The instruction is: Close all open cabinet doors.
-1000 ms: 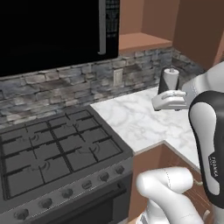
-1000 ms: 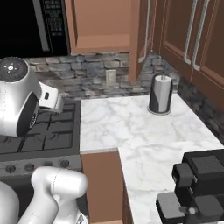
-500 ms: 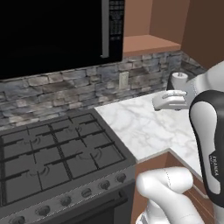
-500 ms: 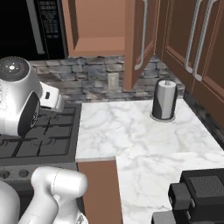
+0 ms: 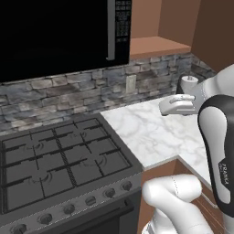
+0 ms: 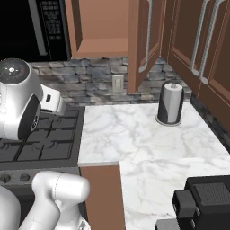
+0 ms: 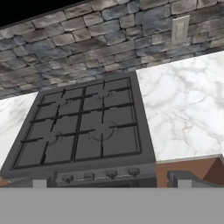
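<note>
One cabinet door (image 6: 136, 49) stands open, swung out edge-on from the upper cabinet just right of the microwave (image 5: 55, 32), with its long silver bar handle (image 6: 148, 45) vertical on the outer face. The bare shelf (image 5: 155, 45) of that cabinet is exposed. Further cabinet doors (image 6: 191, 33) to the right sit flush and shut. The jaws stand spread wide and hold nothing. They face down over the stove (image 7: 83, 127), so the open door is well apart from them, higher up and off to the right in the right base view. Compared with one second ago, the whole picture has shifted in both base views, which indicates camera travel. The microwave and cabinet fill more of each picture, while the objects keep their places relative to one another. The arm holds the same pose relative to the base. The doors are reddish-brown wood panels with a recessed centre. The tabletop (image 6: 134, 134) is white marble with grey veining and has an L-shaped plan. The backsplash (image 7: 87, 30) is rough grey stone blocks carrying a pale wall outlet (image 7: 180, 29). The stove has a dark grid of grates and a row of round knobs (image 7: 111, 174) along its front. A white paper towel roll (image 6: 171, 101) stands upright on a dark holder near the tabletop corner. A black boxy appliance (image 6: 206, 202) sits at the near edge.
</note>
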